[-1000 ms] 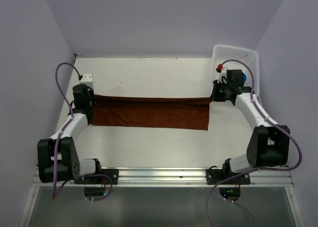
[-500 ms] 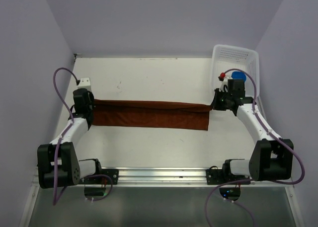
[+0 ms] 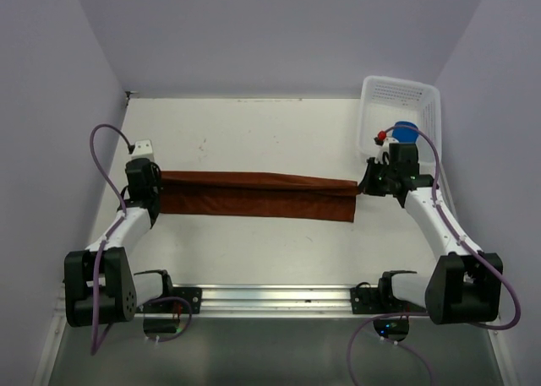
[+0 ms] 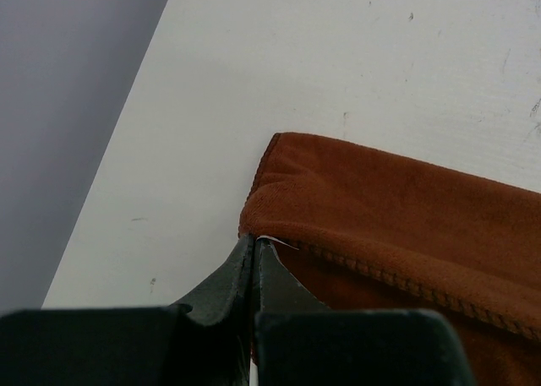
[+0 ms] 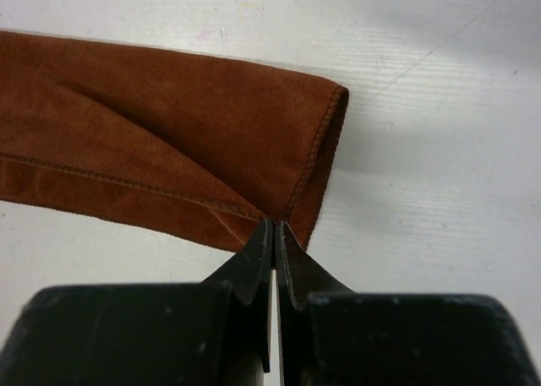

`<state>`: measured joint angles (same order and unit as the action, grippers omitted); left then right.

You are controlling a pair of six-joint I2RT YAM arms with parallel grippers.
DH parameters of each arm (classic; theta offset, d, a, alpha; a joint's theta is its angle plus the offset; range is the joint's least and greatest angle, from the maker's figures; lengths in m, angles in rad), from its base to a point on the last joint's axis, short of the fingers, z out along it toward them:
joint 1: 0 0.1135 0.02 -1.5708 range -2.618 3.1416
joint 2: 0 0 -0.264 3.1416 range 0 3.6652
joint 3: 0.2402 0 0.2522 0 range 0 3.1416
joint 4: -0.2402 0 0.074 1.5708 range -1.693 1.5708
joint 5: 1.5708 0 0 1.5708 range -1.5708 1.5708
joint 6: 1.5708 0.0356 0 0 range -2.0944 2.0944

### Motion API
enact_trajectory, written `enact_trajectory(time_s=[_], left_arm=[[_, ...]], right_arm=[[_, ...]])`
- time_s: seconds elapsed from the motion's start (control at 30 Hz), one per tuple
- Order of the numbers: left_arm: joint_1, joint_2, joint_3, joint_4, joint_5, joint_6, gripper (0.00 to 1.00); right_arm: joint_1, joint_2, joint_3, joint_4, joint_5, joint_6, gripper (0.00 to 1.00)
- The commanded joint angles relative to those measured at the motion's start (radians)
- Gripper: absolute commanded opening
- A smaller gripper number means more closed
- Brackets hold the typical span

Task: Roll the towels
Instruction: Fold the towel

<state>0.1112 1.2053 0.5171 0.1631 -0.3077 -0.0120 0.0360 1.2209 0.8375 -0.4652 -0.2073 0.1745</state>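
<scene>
1. Pinching the left end of the rust-brown towel [image 4: 397, 209] with the left hand [image 4: 255, 244]. Fingers pressed together on a folded corner, low in the middle of the left wrist view.
2. Clamping the same towel's right end with the right hand [image 5: 275, 227]. Fingers closed tight where the stitched hem meets the end fold, at the bottom centre of the right wrist view.
3. Stretched between the two hands as a long narrow band, folded lengthwise, across the middle of the top view. Resting on the white counter [image 3: 254, 133], with scuff marks on the surface above it.
4. At the upper right of the top view, just above the right hand: a white perforated basket [image 3: 397, 90] with a bright blue round container inside, partly hidden behind the arm.
</scene>
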Motion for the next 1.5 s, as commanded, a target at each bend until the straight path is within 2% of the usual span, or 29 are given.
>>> enact_trajectory(time_s=[0.0,0.47,0.87,1.07,1.13,1.23,1.47], left_arm=[[0.010,-0.023,-0.012,0.035,-0.034,-0.034,0.00],[0.008,-0.039,-0.032,0.023,-0.050,-0.054,0.00],[-0.036,-0.021,-0.028,0.004,-0.105,-0.020,0.00],[-0.050,-0.036,-0.034,0.000,-0.120,-0.014,0.00],[-0.062,-0.039,-0.032,0.000,-0.122,0.004,0.00],[-0.082,-0.039,-0.026,-0.005,-0.137,0.007,0.00],[-0.110,-0.036,-0.022,-0.016,-0.174,0.050,0.00]], right_arm=[[-0.004,-0.030,-0.012,-0.032,0.009,0.020,0.00],[0.048,-0.057,-0.067,-0.069,0.009,0.049,0.00],[0.136,-0.021,-0.058,-0.121,0.134,0.045,0.02],[0.145,-0.012,-0.049,-0.153,0.160,0.051,0.15],[0.145,-0.024,-0.051,-0.159,0.166,0.056,0.30],[0.145,-0.034,-0.046,-0.165,0.172,0.062,0.43],[0.143,-0.032,-0.035,-0.161,0.160,0.071,0.46]])
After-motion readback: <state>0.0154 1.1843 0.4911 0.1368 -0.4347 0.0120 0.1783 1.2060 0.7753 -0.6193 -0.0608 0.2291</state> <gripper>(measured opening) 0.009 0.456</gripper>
